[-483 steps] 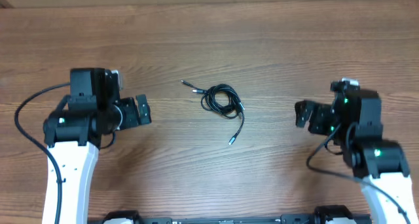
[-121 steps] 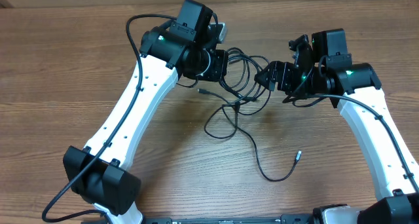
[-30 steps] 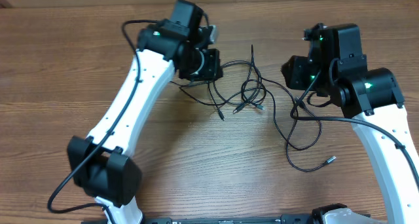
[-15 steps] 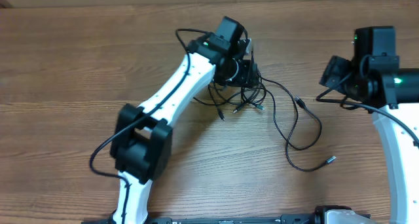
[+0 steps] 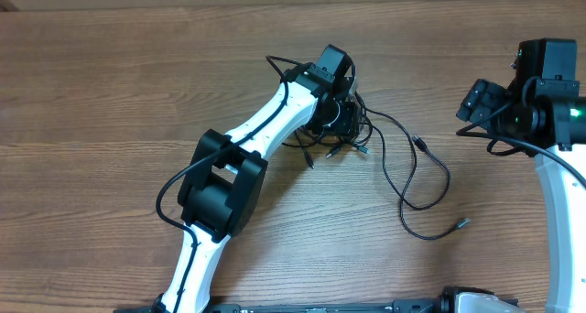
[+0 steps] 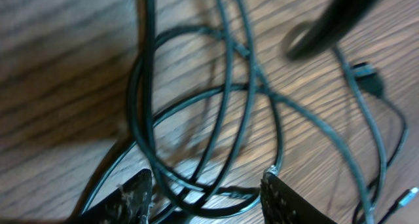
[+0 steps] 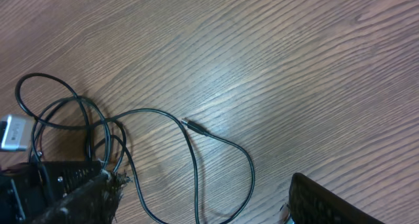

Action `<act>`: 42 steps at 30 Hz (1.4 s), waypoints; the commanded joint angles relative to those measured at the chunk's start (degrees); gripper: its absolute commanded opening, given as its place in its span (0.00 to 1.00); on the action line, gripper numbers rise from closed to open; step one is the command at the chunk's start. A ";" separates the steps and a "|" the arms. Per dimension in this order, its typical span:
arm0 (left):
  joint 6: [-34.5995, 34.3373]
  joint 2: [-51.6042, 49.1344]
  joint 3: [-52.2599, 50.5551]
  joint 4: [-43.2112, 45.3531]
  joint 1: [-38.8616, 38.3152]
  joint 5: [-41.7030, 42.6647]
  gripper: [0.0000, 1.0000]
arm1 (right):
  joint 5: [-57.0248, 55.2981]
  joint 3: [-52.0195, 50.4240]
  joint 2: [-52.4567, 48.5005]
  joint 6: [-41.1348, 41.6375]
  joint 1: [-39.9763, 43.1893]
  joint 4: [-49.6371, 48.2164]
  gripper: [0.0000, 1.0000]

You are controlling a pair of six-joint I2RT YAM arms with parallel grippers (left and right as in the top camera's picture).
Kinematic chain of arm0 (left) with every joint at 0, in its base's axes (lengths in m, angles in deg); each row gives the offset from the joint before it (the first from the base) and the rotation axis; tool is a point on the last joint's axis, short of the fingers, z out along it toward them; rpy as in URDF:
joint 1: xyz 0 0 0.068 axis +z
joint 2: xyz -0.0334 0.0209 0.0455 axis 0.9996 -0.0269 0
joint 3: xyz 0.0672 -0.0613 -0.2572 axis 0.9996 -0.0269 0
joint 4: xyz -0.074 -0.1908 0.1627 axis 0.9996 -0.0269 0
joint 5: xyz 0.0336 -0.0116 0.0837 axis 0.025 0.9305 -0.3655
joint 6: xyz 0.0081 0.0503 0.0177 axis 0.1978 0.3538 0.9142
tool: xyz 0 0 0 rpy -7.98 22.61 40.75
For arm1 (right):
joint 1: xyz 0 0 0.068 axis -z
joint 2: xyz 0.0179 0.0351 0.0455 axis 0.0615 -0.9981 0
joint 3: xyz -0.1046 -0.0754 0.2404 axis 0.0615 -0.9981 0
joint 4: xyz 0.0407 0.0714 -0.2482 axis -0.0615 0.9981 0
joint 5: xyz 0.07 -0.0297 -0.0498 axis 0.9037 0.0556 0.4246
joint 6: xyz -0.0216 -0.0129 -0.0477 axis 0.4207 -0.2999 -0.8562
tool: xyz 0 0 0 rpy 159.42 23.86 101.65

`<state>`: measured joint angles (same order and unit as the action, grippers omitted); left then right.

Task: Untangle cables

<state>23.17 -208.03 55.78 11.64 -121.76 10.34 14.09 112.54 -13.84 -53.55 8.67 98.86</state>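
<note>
The thin black cables lie in a tangle [image 5: 331, 148] on the wooden table. One loose cable [image 5: 447, 178] runs right from it in a wide loop and ends in a silvery plug tip [image 5: 461, 223]. My left gripper [image 5: 344, 121] is right over the tangle. In the left wrist view its fingers [image 6: 206, 198] are open and several cable loops [image 6: 133, 93] lie between and ahead of them. My right gripper [image 5: 478, 102] is open and empty, up and off to the right of the cables. The right wrist view [image 7: 206, 204] shows the loose loop [image 7: 195, 175] far below.
The wooden table [image 5: 110, 93] holds nothing else. The left arm's white links [image 5: 265, 134] stretch diagonally from the front edge to the tangle. A second plug [image 5: 417, 142] lies on the loose cable between the tangle and my right gripper.
My left gripper has moved right and settled over the tangle. My right gripper has let go of the loose cable and drawn back to the right; that cable now lies slack on the table.
</note>
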 commanded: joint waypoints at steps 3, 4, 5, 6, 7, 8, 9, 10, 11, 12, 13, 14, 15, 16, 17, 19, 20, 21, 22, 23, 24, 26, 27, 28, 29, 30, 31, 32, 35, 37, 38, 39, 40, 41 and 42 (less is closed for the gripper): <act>-3.23 -1.62 -0.63 -1.42 -1.73 -5.01 0.51 | 0.35 1.20 0.87 0.02 0.13 0.00 0.81; -3.63 -1.81 -0.63 -1.46 -2.16 -5.86 0.51 | 0.33 1.20 0.87 0.02 0.13 0.04 0.81; -3.65 -2.05 -0.63 -1.44 -2.56 -6.38 0.50 | 0.33 1.20 0.90 0.02 0.13 0.09 0.81; -3.72 -2.08 -0.63 -1.44 -2.91 -6.60 0.49 | 0.35 1.20 0.90 0.02 0.13 0.15 0.81; -3.82 -2.08 -0.63 -1.42 -3.21 -6.60 0.46 | 0.33 1.20 0.87 0.02 0.13 0.20 0.81; -3.82 -2.08 -0.63 -1.31 -3.52 -6.60 0.43 | 0.35 1.20 0.90 0.02 0.13 0.20 0.82; -3.85 -2.08 -0.61 -1.22 -3.76 -6.56 0.37 | 0.35 1.20 0.90 0.02 0.13 0.20 0.82; -4.04 -2.08 -0.61 -1.20 -3.96 -6.58 0.33 | 0.35 1.20 0.90 0.02 0.13 0.20 0.82; -4.02 -2.08 -0.61 -1.31 -4.17 -6.56 0.28 | 0.35 1.20 0.90 0.02 0.13 0.20 0.82; -4.09 -2.08 -0.61 -1.86 -4.37 -6.56 0.27 | 0.35 1.20 0.90 0.02 0.13 0.20 0.82; -4.55 -2.08 -0.61 -2.40 -4.50 -6.58 0.27 | 0.35 1.20 0.90 0.02 0.13 0.20 0.82; -4.92 -2.08 -0.61 -3.08 -4.66 -6.60 0.29 | 0.35 1.20 0.90 0.02 0.13 0.20 0.82; -4.92 -2.08 -0.61 -3.80 -4.79 -6.64 0.34 | 0.35 1.20 0.87 0.02 0.13 0.20 0.82; -4.92 -2.08 -0.63 -4.55 -4.90 -6.84 0.37 | 0.39 1.20 0.87 0.02 0.13 0.20 0.82; -4.98 -2.08 -0.63 -5.07 -4.98 -7.21 0.38 | 0.57 1.20 0.90 0.02 0.13 0.17 0.82; -5.16 -2.08 -0.63 -5.53 -5.09 -7.21 0.38 | 0.57 1.20 0.90 0.02 0.13 0.17 0.82; -5.77 -2.08 -0.63 -5.77 -5.11 -7.23 0.37 | 0.59 1.20 0.90 0.02 0.13 0.17 0.82; -6.60 -2.08 -0.63 -6.05 -5.11 -7.21 0.37 | 0.57 1.20 0.87 0.02 0.13 0.22 0.82; -7.85 -2.08 -0.61 -6.51 -5.11 -7.21 0.37 | 0.57 1.20 0.90 0.02 0.13 0.35 0.82; -8.90 -2.08 -0.61 -6.91 -5.14 -7.21 0.37 | 0.57 1.20 0.90 0.02 0.13 0.42 0.83; -9.73 -2.08 -0.63 -7.26 -5.14 -7.21 0.37 | 0.57 1.20 0.90 0.02 0.13 0.48 0.83; -10.21 -2.08 -0.63 -7.19 -5.14 -7.23 0.34 | 0.57 1.20 0.87 0.02 0.13 0.57 0.83; -10.67 -2.08 -0.61 -7.17 -5.14 -7.52 0.29 | 0.57 1.20 0.90 0.02 0.13 0.59 0.83; -11.15 -2.08 -0.61 -7.21 -5.14 -7.76 0.21 | 0.66 1.20 0.90 0.02 0.13 0.61 0.83; -11.37 -2.08 -0.61 -7.23 -5.16 -7.69 0.15 | 0.79 1.20 0.90 0.02 0.13 0.61 0.83; -11.47 -2.08 -0.61 -7.28 -5.20 -7.67 0.10 | 0.92 1.20 0.90 0.00 0.13 0.66 0.83; -11.47 -2.08 -0.63 -7.52 -5.27 -7.67 0.04 | 1.20 1.20 0.90 -0.04 0.13 0.66 0.83; -11.47 -2.08 -0.63 -7.91 -5.31 -7.69 0.04 | 1.38 1.20 0.90 -0.17 0.13 0.68 0.83; -11.47 -1.90 -0.33 -9.62 -5.14 -8.22 0.04 | 1.64 1.20 0.90 -0.17 0.13 0.81 0.84; -11.45 -1.33 0.39 -11.32 -4.61 -9.81 0.04 | 1.64 1.20 0.90 -0.17 0.13 0.90 0.87; -11.26 -0.39 1.11 -12.52 -4.13 -11.45 0.04 | 1.66 1.20 0.90 -0.17 0.13 0.98 0.87; -10.88 0.42 1.75 -13.14 -3.72 -12.94 0.04 | 1.66 1.20 0.90 -0.17 0.13 1.03 0.88; -10.36 1.36 2.27 -13.53 -3.41 -13.90 0.04 | 1.88 1.20 0.87 -0.20 0.13 1.01 0.89; -9.38 2.84 2.93 -13.77 -2.89 -14.84 0.04 | 2.71 1.20 0.87 -0.20 0.13 0.96 0.89; -8.24 4.74 3.43 -13.55 -2.23 -15.15 0.04 | 4.11 1.20 0.90 -0.20 0.13 0.83 0.90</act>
<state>12.66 -208.99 55.98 -1.81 -125.87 -0.35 15.82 112.54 -13.84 -53.77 8.69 99.93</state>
